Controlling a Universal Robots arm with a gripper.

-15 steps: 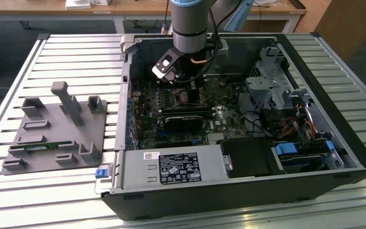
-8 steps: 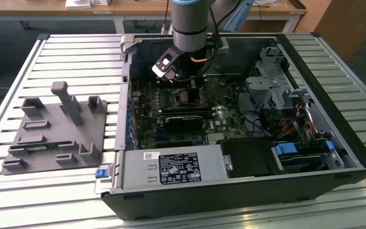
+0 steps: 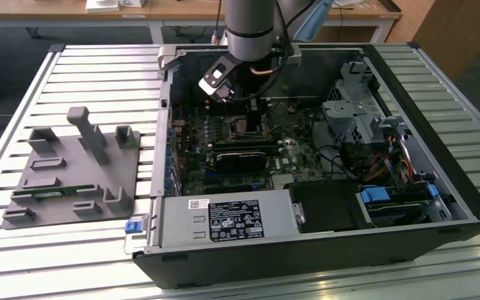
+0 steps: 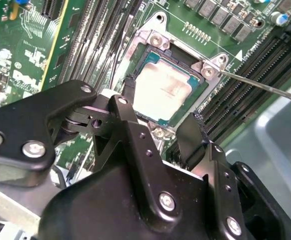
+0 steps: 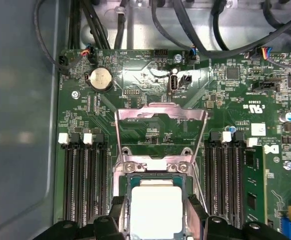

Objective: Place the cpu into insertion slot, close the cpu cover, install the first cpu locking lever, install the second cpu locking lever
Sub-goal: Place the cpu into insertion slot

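Silvery-beige chip [image 4: 166,92] lies flat in its socket [image 4: 183,59], toward 11 o'clock of the computer case's [image 3: 307,265] middle in the exterior view, cover [image 5: 160,108] raised; open fingers [image 4: 191,135] straddle it, so letting go probably wants a straight, level pull-away.

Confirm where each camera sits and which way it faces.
Exterior view: off the arm, high up, looking down into the open computer case; the arm reaches into it.
First wrist view: on the arm, facing the motherboard and the open cover; the gripper shows.
Second wrist view: on the arm, angled across the gripper's black body toward the chip.
Both wrist views share the chip and the gripper at it.
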